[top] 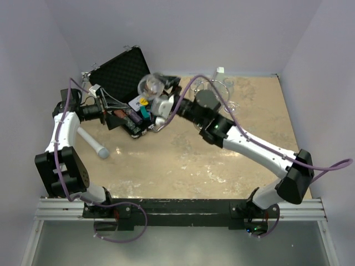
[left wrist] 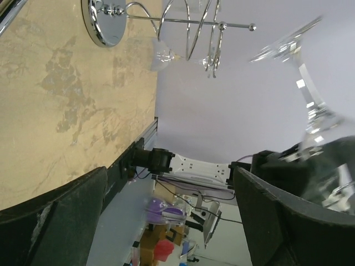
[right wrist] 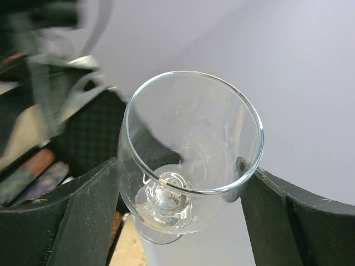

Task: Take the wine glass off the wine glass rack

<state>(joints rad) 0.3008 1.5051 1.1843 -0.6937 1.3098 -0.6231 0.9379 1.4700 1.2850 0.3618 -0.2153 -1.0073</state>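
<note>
Nearest the arms' bases, on the marbled tan table (top: pixel 222 166), a white rod (top: pixel 94 143) with a grey tip lies beside the left arm. Slightly farther in, the left gripper (left wrist: pixel 171 173) stands with its fingers spread wide and nothing between them. Only its own wrist camera shows this, since from overhead that pincer is lost against dark clutter. The same wrist view catches the foot and stem of the wine glass (left wrist: pixel 310 83), tilted, by the finger on the right of the frame; whether they touch I cannot tell. Higher up and farther back than the left gripper, the right gripper (right wrist: pixel 183 166) clasps the glass by the bowl, one pad against each side. That grip is plain only in the right wrist view, which looks down into the mouth. The glass is clear, with a rounded bowl, a thin bright rim and a slim stem ending in a round foot. From overhead it is held above the table's left-centre, over the edge of an open black case (top: pixel 119 69). Farthest, by the back wall, the wine glass rack (left wrist: pixel 105 22) stands well apart from the glass. It is chrome, with a mirrored round base, a thin stem and wire loops, and what looks like another glass (left wrist: pixel 163 55) hangs among them.
</note>
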